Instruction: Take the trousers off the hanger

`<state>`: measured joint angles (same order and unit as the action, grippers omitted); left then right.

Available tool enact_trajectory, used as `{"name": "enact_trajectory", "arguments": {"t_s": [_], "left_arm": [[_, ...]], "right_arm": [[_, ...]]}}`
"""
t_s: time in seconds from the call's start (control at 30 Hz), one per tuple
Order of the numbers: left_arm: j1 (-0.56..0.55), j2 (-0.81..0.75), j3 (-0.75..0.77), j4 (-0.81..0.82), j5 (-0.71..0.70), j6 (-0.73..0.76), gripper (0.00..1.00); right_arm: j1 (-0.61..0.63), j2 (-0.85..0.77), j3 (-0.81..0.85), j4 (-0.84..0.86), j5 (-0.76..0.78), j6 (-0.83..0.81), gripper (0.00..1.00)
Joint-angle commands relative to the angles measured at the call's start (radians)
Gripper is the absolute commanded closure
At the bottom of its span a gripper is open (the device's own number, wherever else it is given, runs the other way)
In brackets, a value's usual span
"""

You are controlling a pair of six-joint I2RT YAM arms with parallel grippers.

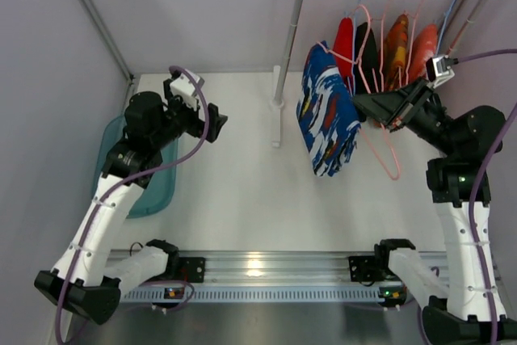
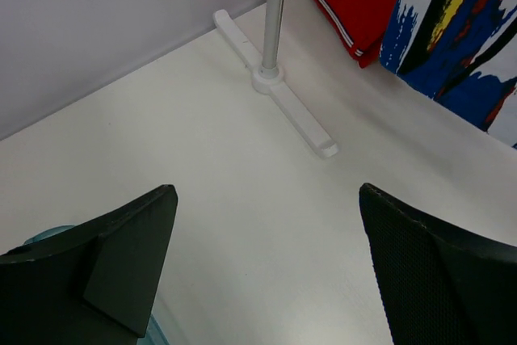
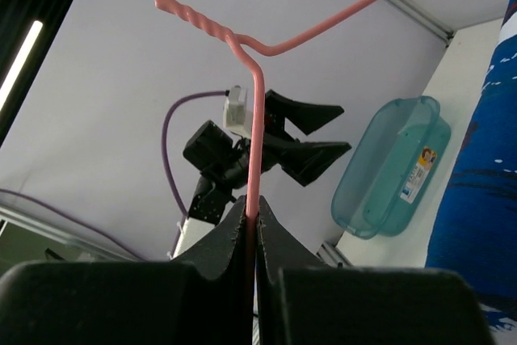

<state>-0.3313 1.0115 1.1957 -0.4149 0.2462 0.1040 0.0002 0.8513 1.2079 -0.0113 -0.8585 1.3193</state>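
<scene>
The blue trousers (image 1: 327, 111) with a white, red and dark-blue print hang on the thin pink hanger (image 1: 395, 172), just left of the rack's other clothes. My right gripper (image 1: 361, 107) is shut on the hanger's wire, right beside the trousers. In the right wrist view the gripper (image 3: 252, 209) pinches the pink wire (image 3: 255, 119) below its twisted neck, and the trousers (image 3: 485, 199) fill the right edge. My left gripper (image 1: 213, 124) is open and empty over the table, left of the rack; in its own view (image 2: 268, 191) the trousers (image 2: 460, 30) show at the top right.
A white clothes rack (image 1: 289, 46) stands at the back, with its foot (image 2: 283, 103) on the table. Red (image 1: 344, 42) and orange (image 1: 396, 42) garments hang from its rail on other hangers. A teal bin (image 1: 153, 175) lies at the left under my left arm.
</scene>
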Motion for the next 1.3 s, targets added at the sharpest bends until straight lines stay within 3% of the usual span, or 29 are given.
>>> {"name": "enact_trajectory", "arguments": {"t_s": [0.0, 0.13, 0.33, 0.57, 0.6, 0.8, 0.93, 1.07, 1.2, 1.27], "left_arm": [[-0.020, 0.036, 0.105, 0.056, 0.030, -0.050, 0.01], [-0.057, 0.052, 0.169, 0.094, 0.112, -0.089, 0.01], [-0.152, 0.039, 0.206, 0.171, 0.211, 0.002, 0.02], [-0.386, 0.090, 0.206, 0.235, 0.015, 0.294, 0.11], [-0.432, 0.094, 0.196, 0.296, -0.064, 0.310, 0.15], [-0.574, 0.159, 0.153, 0.510, -0.280, 0.490, 0.16], [-0.575, 0.222, 0.202, 0.519, -0.294, 0.471, 0.18], [-0.575, 0.256, 0.232, 0.493, -0.213, 0.450, 0.21], [-0.575, 0.286, 0.251, 0.487, -0.196, 0.461, 0.40], [-0.575, 0.297, 0.262, 0.484, -0.199, 0.474, 0.63]], "right_arm": [[0.038, -0.063, 0.007, 0.119, 0.050, -0.077, 1.00], [0.095, -0.061, -0.034, 0.131, 0.039, -0.081, 1.00], [0.234, -0.032, -0.050, 0.160, 0.076, -0.120, 1.00], [0.302, 0.035, -0.028, 0.180, 0.087, -0.111, 1.00], [0.319, 0.048, -0.022, 0.180, 0.088, -0.117, 1.00], [0.363, 0.094, 0.018, 0.211, 0.078, -0.115, 1.00], [0.382, 0.095, 0.013, 0.223, 0.067, -0.118, 1.00], [0.403, 0.098, 0.010, 0.244, 0.058, -0.118, 1.00], [0.426, 0.091, -0.011, 0.237, 0.053, -0.118, 1.00], [0.434, 0.083, -0.021, 0.221, 0.053, -0.130, 1.00]]}}
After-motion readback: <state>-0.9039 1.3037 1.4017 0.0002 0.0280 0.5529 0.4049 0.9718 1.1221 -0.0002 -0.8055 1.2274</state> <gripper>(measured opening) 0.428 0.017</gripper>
